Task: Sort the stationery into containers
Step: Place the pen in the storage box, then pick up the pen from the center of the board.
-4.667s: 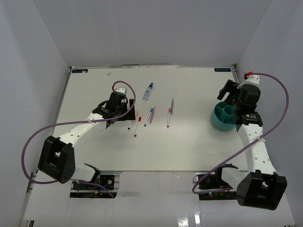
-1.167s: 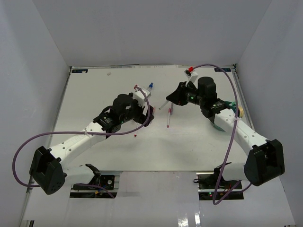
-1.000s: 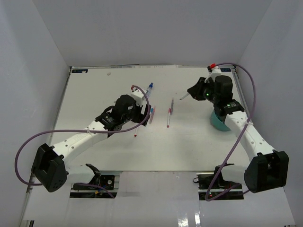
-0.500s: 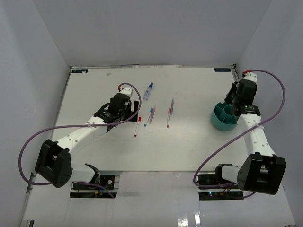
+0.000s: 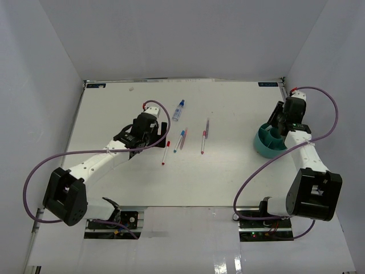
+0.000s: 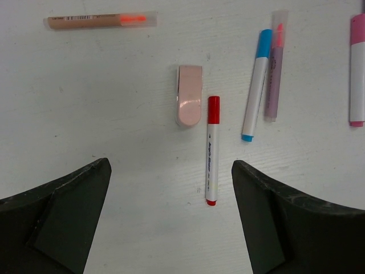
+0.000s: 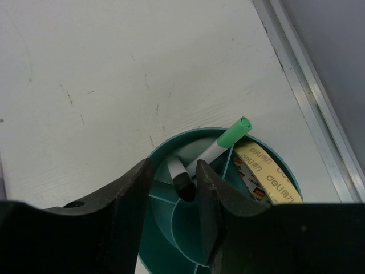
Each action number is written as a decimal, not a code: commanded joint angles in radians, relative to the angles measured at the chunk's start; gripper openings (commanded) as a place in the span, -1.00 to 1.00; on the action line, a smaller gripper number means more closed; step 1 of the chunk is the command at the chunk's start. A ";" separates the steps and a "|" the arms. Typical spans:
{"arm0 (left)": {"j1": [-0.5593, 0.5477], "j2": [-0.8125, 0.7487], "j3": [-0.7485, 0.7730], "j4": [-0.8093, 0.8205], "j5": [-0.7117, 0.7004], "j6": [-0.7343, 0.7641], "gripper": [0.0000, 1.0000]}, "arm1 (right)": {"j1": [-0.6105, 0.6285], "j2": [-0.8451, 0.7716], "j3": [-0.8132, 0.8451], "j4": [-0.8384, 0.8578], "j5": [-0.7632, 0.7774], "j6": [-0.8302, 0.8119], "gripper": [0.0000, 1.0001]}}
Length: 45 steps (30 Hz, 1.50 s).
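Two pens [image 7: 219, 142] in teal bowl [image 7: 171, 234] (table rail [image 7: 302, 91] near), right gripper [image 7: 174, 166] above.

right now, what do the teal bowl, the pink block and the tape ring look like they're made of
Teal bowl: likely moulded plastic, since it is smooth with a slight sheen and has thin, even divider walls.
Pink block: probably a rubber or vinyl eraser, opaque and one plain colour, with one rounded end.
Tape ring: looks like yellowish paper-type tape with red lettering, though the material is not certain.
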 commanded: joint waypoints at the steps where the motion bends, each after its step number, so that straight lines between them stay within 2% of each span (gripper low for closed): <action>1: 0.001 0.009 0.029 -0.009 -0.006 -0.010 0.96 | -0.005 -0.014 0.004 0.031 -0.008 -0.002 -0.09; 3: 0.001 0.015 0.032 -0.009 0.005 -0.016 0.96 | -0.007 -0.022 0.006 0.030 -0.011 -0.003 0.08; 4: 0.001 0.023 0.034 -0.010 0.011 -0.028 0.96 | -0.007 -0.034 0.004 0.030 -0.012 -0.003 0.25; 7: 0.001 0.038 0.041 -0.019 0.016 -0.059 0.96 | -0.007 -0.072 0.004 0.019 -0.022 -0.005 0.43; 12: 0.001 0.067 0.074 -0.064 0.051 -0.172 0.96 | -0.005 -0.171 0.008 -0.004 -0.063 -0.005 0.55; 16: 0.000 0.115 0.094 -0.118 0.069 -0.248 0.96 | -0.007 -0.293 -0.040 0.033 -0.179 0.017 0.68; 21: -0.031 0.168 0.100 -0.145 0.050 -0.327 0.81 | 0.001 -0.339 -0.074 0.043 -0.282 0.024 0.73; 24: -0.064 0.227 0.110 -0.151 0.046 -0.355 0.68 | 0.042 -0.336 -0.083 0.054 -0.275 0.020 0.82; 26: -0.075 0.253 0.124 -0.162 0.024 -0.366 0.62 | 0.067 -0.335 -0.088 0.056 -0.270 0.012 0.83; 27: -0.081 0.273 0.127 -0.165 0.017 -0.369 0.51 | 0.075 -0.333 -0.089 0.056 -0.266 0.009 0.84; 34: -0.098 0.349 0.164 -0.164 -0.036 -0.383 0.28 | 0.110 -0.333 -0.095 0.056 -0.239 0.004 0.89; 45: -0.126 0.436 0.212 -0.158 -0.062 -0.380 0.10 | 0.125 -0.335 -0.108 0.062 -0.238 -0.003 0.89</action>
